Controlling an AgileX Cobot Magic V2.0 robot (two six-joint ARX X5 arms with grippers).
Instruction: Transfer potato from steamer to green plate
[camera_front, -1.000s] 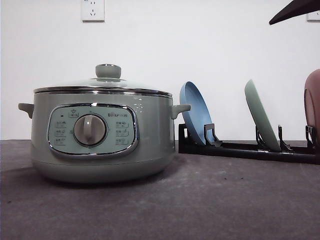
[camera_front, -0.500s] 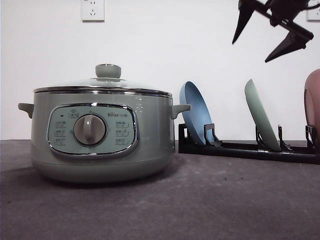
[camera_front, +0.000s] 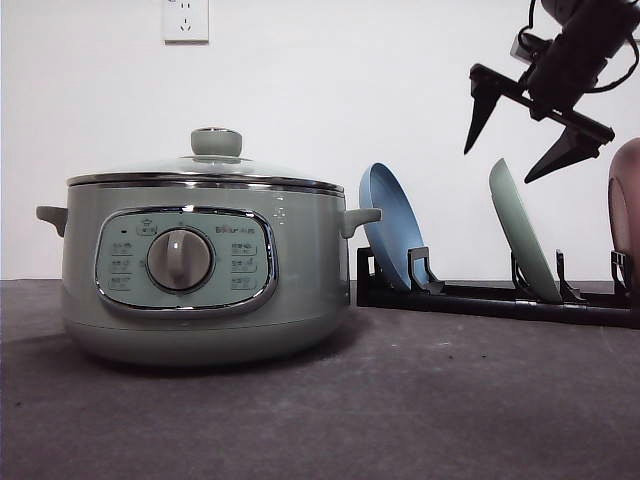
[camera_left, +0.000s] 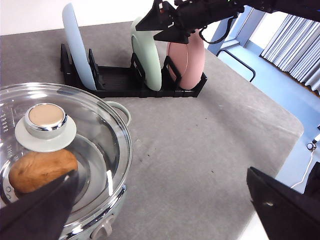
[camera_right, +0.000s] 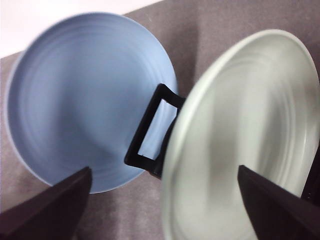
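Your right gripper (camera_front: 520, 145) hangs in the upper right of the front view, its two dark fingers spread wide apart and empty, tips pointing down toward the rack. Directly below it, you see the green plate (camera_front: 523, 243) standing on edge in a black rack (camera_front: 490, 298); the fingers are above the plate's rim and not touching it. In the right wrist view the green plate (camera_right: 245, 140) is blurred and sits beside the blue plate (camera_right: 85, 100), with a black rack post between them. To the left in the front view, the blue plate (camera_front: 392, 238) leans in the same rack, and a pink dish (camera_front: 626, 215) shows at the right edge.

Your left gripper (camera_left: 165, 205) also has its fingers wide apart, holding nothing. In its wrist view the potato (camera_left: 42, 170) lies in the lower left, inside the steamer (camera_left: 116, 192) under the closed glass lid (camera_left: 90, 140).
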